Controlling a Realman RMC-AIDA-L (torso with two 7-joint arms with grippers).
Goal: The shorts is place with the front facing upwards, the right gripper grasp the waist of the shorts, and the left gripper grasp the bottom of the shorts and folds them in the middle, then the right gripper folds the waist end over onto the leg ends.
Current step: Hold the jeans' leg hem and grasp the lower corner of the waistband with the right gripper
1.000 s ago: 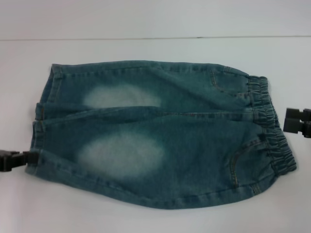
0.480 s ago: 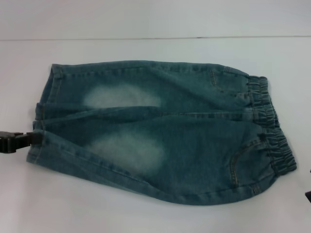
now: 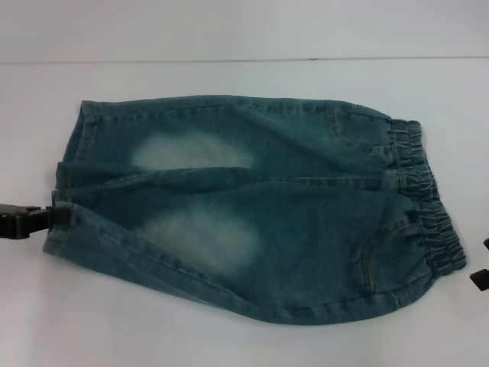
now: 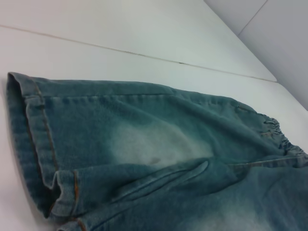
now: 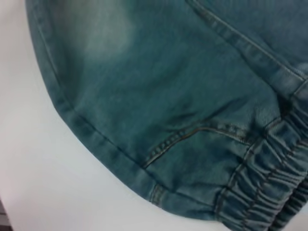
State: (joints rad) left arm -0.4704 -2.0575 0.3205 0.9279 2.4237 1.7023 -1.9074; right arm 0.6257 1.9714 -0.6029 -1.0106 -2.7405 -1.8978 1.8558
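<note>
Blue denim shorts point(image 3: 290, 229) lie front up on the white table, elastic waist point(image 3: 428, 214) to the right and leg ends point(image 3: 69, 168) to the left. My left gripper point(image 3: 55, 216) is at the left edge, shut on the hem corner of the nearer leg, which is drawn up off the table toward the middle seam. Only a tip of my right gripper point(image 3: 480, 277) shows at the right edge, just beyond the waist's near corner and apart from it. The left wrist view shows the far leg's hem point(image 4: 29, 134). The right wrist view shows the waistband point(image 5: 269, 187) and a pocket seam.
The white table point(image 3: 229, 344) has bare surface in front of the shorts and behind them. The table top goes on behind a thin seam.
The left gripper moved away from me with the near leg's hem, slanting that leg's front edge. The right gripper dropped from beside the waistband's middle to its near corner.
</note>
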